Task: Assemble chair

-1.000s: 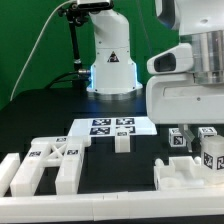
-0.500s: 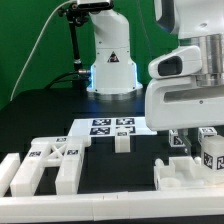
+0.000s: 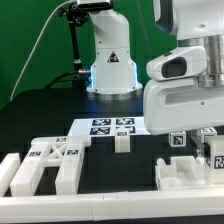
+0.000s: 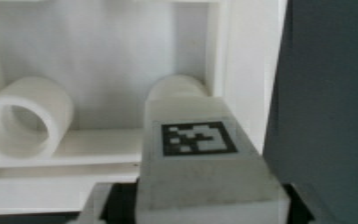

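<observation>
In the exterior view the arm point(image 3: 185, 95) stoops, wrist pointing down, over the chair pieces point(image 3: 183, 172) at that view's right, probably to screw one in. More slabs point(image 3: 52, 160) lie at its left. In the wrist view the gripper point(image 4: 202, 205) straddles a tagged block point(image 4: 199, 120) beside a holed frame point(image 4: 25, 120). Whether it clamps the block cannot be told.

White glossy arm point(image 3: 185, 95); black cable point(image 3: 36, 48); base point(image 3: 112, 55) ring glows blue, perhaps.

Green backdrop point(image 3: 25, 40) behind; matte black bench point(image 3: 40, 118) (evenly lit), white border rail point(image 3: 100, 212) along near edge.
</observation>
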